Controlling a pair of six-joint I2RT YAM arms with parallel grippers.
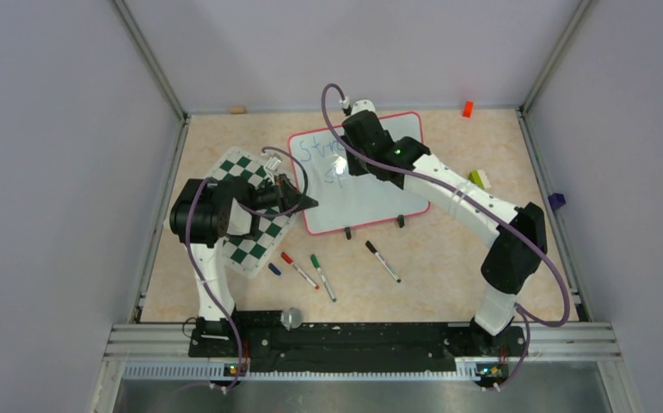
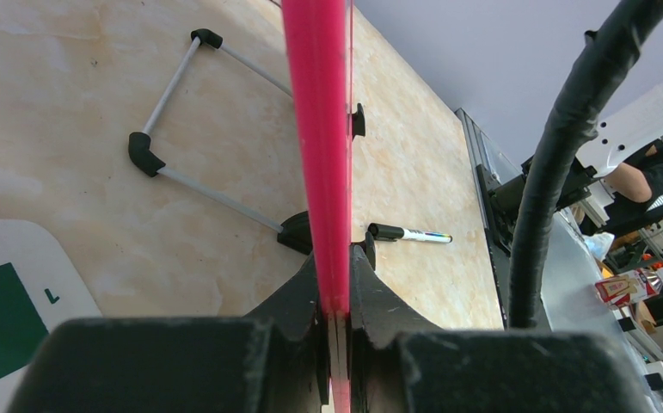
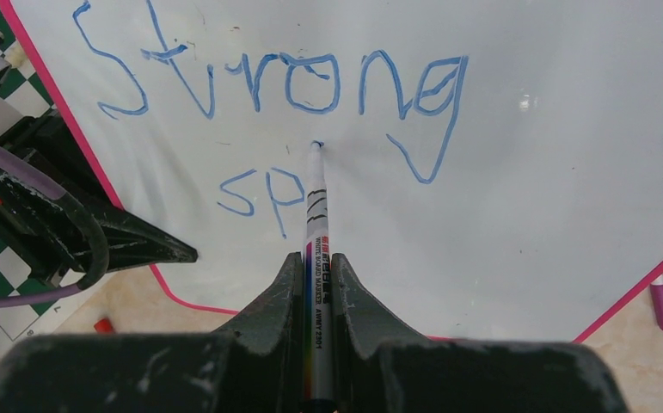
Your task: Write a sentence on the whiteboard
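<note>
- Top view: the whiteboard [image 1: 366,206] was seen propped on the surface [image 1: 457,275], toward the far middle and just beside a checkered mat [image 1: 246,245].
- The board's left edge was met by the left claw [image 1: 308,204]. The right claw [image 1: 351,163] was held over the written upper-left area.
- Spare markers [image 1: 322,275] were noted lying loose near the board's front edge.
- Left wrist view: the left claw was found pinched tight on the red-pink frame [image 2: 315,129], seen edge-on. A wire stand [image 2: 207,194] was noted on the surface beyond it. The board was judged to be steadied by this grip.
- Right wrist view: the right claw was found clamped on the marker [image 3: 315,215], whose tip was pressed to the board just right of the "p".
- The sentence [image 3: 285,82] was read as "Strong" on the top line and "sp" beneath.
- Step judged: writing in hand, partway through the second word, with much left to write.
- Next move judged: a short stroke for the following letter is called for, with even tip pressure and the frame grip kept firm so the board is not pushed back.
</note>
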